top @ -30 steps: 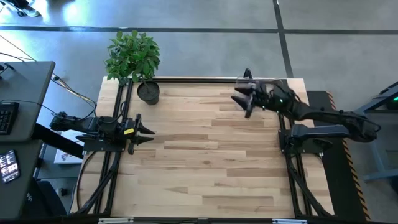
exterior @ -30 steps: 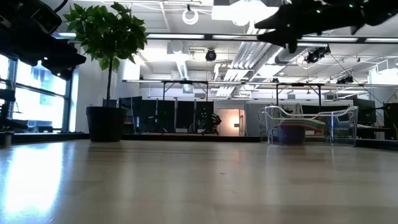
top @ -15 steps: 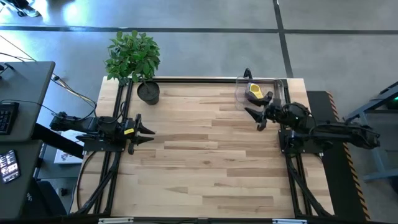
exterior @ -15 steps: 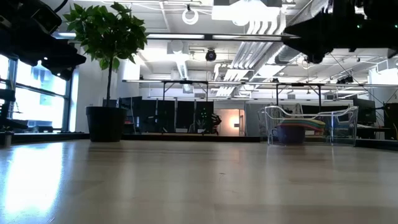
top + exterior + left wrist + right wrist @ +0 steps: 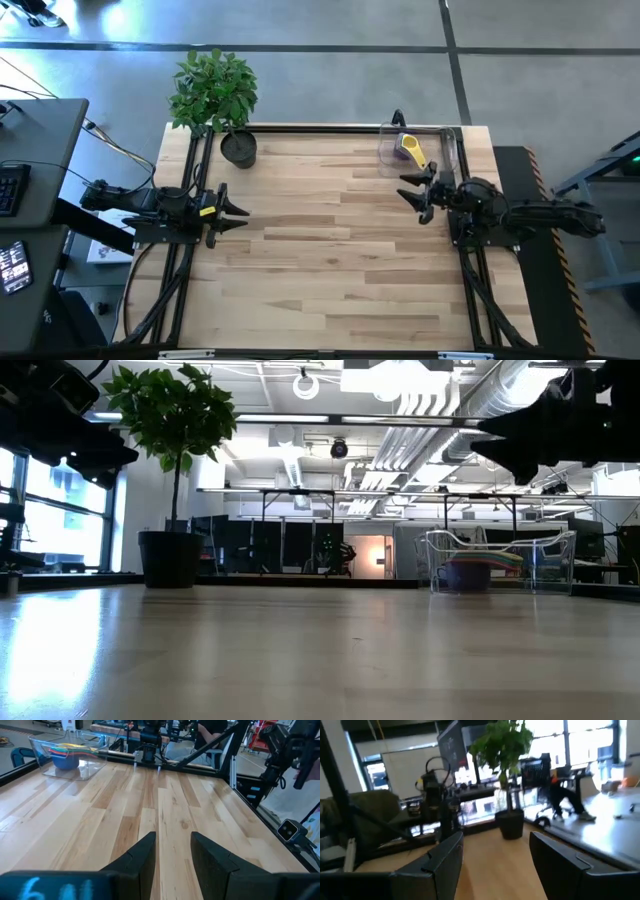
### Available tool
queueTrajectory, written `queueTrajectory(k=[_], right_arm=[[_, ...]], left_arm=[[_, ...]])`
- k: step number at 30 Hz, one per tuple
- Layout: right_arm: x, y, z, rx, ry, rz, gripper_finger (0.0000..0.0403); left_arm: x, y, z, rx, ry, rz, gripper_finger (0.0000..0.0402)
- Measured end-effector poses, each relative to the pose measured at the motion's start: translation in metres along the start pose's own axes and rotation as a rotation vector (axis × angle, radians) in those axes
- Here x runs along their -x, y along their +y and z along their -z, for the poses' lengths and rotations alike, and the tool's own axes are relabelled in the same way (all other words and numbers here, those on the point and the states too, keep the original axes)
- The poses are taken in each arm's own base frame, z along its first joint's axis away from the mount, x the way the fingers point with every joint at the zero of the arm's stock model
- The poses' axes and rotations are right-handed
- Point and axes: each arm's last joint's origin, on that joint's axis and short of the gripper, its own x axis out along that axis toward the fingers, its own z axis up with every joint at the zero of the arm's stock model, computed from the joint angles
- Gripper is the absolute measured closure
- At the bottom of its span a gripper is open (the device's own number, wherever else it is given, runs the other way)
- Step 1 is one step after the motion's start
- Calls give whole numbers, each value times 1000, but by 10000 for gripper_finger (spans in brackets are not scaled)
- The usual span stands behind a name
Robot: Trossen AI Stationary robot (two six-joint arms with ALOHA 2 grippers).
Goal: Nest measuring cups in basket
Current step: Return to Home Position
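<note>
Nested cups (image 5: 409, 148) sat in basket (image 5: 384, 156) — yellow top and some purple showed from above. Near it hung right gripper (image 5: 410, 190), left gripper (image 5: 238, 212) well apart — fingers of both spread, empty.

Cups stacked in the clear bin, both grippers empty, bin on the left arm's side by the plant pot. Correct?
Wrong side. The high view shows the bin on the right arm's side, near the right gripper; the plant pot is on the left arm's side. The rest holds: cups stacked in the bin, left gripper and right gripper empty.
</note>
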Motion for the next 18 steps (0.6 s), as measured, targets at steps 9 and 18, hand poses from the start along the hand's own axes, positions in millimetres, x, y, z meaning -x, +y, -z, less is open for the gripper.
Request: queueTrajectory(k=[9, 18], right_arm=[[6, 3, 18, -32, 207, -73, 182], [11, 2, 35, -81, 387, -60, 182]], left_arm=[[0, 0, 0, 0, 0, 0, 289], [0, 0, 0, 0, 0, 0, 289]])
